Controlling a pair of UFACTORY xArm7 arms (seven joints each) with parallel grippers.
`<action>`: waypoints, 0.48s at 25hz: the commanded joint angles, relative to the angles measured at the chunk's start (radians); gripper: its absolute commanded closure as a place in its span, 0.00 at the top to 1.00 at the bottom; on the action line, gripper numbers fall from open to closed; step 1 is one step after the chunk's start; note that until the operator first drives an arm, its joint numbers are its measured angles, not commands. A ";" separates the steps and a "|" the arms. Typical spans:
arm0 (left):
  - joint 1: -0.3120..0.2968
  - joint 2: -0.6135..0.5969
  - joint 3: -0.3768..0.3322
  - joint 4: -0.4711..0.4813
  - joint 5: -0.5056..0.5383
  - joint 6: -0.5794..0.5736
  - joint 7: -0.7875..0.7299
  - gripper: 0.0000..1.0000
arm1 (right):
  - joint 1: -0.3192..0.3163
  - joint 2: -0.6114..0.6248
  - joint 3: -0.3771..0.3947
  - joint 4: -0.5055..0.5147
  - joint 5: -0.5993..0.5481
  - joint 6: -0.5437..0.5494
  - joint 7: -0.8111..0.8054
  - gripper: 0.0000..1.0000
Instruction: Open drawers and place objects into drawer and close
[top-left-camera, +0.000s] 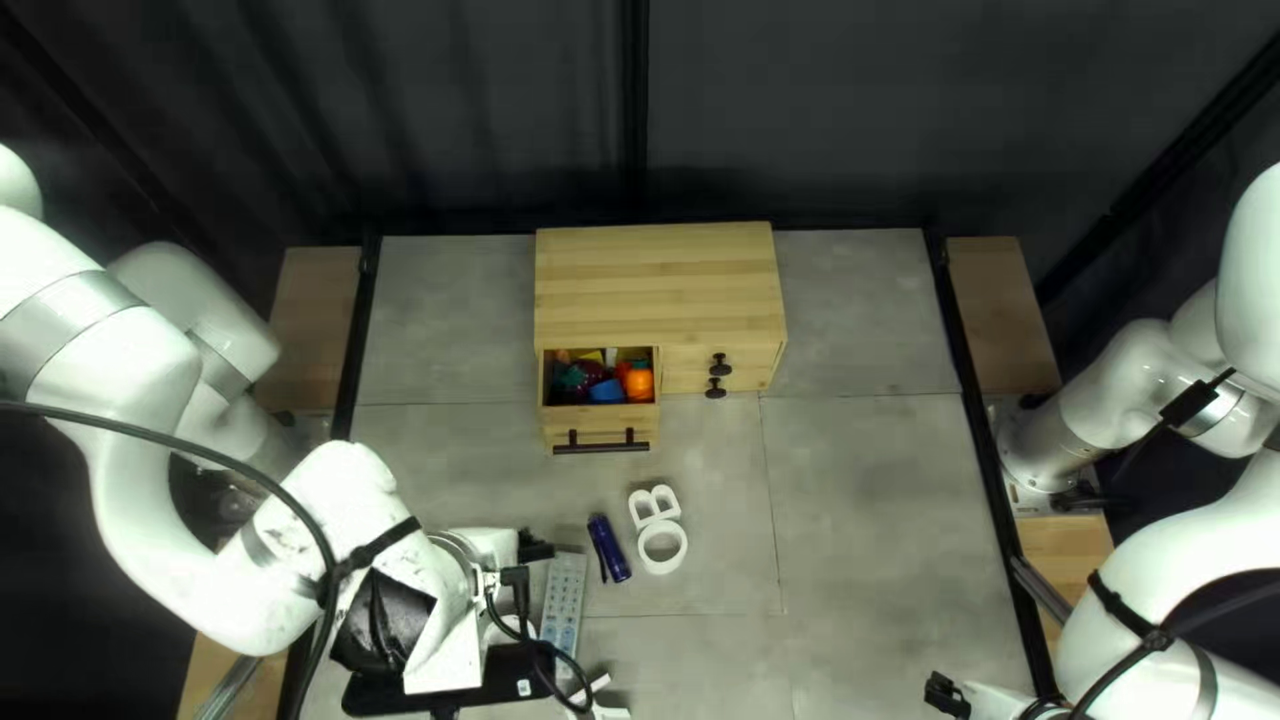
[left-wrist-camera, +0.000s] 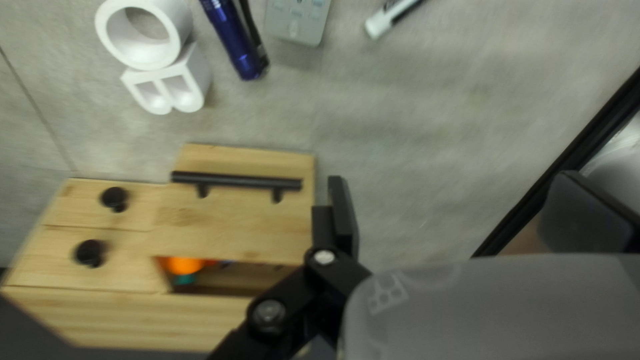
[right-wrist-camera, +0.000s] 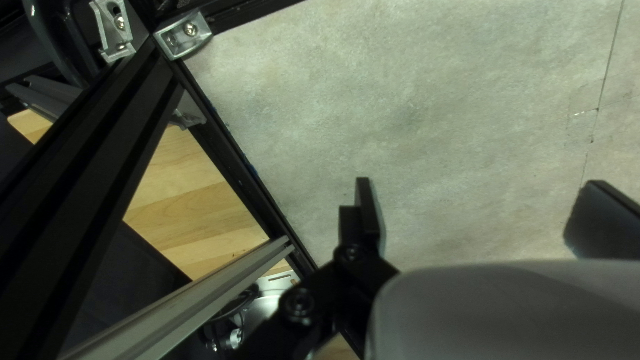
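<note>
Top left view: showing open drawer [top-left-camera: 574, 428] in cabinet [top-left-camera: 660, 287], holding colourful objects [top-left-camera: 640, 386]. Seeing flashlight [top-left-camera: 610, 548], white ring [top-left-camera: 663, 568], white letter B [top-left-camera: 654, 503] and remote [top-left-camera: 563, 600] lying on table [top-left-camera: 880, 534] nearer the camera. Holding left gripper [top-left-camera: 535, 547] beside remote, fingers wide apart. Holding right gripper [top-left-camera: 950, 696] near table's right edge, also spread.
</note>
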 commanded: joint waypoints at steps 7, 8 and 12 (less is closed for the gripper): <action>0.027 0.035 0.026 -0.037 0.121 -0.107 0.017 1.00 | 0.000 0.000 0.000 0.000 0.000 0.000 0.000 1.00; 0.029 0.037 0.027 -0.038 0.125 -0.112 0.011 1.00 | 0.000 0.000 0.000 0.000 0.000 0.000 0.000 1.00; 0.042 0.098 0.040 -0.011 0.128 -0.126 -0.030 1.00 | 0.000 0.000 0.000 0.000 0.000 0.000 0.000 1.00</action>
